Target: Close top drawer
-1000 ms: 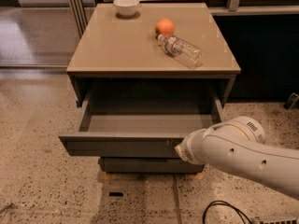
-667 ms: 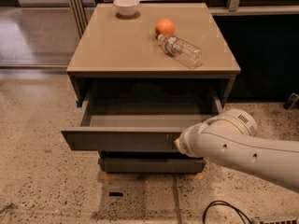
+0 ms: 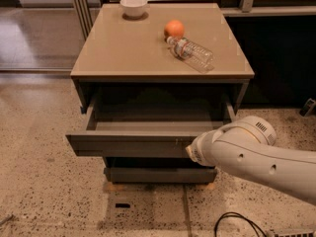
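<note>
One end effector (image 3: 190, 152), grip state impossible to tell, meets the half-open top drawer (image 3: 128, 144) right of centre; a straight, level push should avoid jamming.

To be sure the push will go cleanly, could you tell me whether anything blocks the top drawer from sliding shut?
Nothing visible does: the top drawer shows a bare tray, and the tool is at its front, right of centre.
</note>
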`<state>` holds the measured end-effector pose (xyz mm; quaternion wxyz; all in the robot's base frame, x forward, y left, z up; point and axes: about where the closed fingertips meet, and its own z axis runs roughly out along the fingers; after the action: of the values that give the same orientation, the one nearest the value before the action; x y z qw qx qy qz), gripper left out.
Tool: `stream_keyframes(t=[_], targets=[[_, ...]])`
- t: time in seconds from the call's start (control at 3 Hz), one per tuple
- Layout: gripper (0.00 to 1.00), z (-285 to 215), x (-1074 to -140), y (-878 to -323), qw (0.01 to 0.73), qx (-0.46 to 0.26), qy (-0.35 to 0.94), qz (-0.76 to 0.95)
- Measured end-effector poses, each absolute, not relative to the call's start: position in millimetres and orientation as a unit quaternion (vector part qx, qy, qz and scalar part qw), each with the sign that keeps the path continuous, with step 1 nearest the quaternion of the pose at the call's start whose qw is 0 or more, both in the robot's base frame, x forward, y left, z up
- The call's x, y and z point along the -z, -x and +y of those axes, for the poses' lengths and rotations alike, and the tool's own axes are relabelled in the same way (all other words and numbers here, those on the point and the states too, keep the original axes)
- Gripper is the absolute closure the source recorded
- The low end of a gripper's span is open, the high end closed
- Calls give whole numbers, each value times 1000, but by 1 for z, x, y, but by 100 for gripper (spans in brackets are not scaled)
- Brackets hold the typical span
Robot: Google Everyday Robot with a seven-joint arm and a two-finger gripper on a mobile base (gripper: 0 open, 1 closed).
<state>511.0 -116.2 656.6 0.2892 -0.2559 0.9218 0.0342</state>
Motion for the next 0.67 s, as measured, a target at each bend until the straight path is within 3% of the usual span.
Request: stream_keyframes(t=[0.67], targets=[[100,-122,-655,-529,325,-95,218,915]])
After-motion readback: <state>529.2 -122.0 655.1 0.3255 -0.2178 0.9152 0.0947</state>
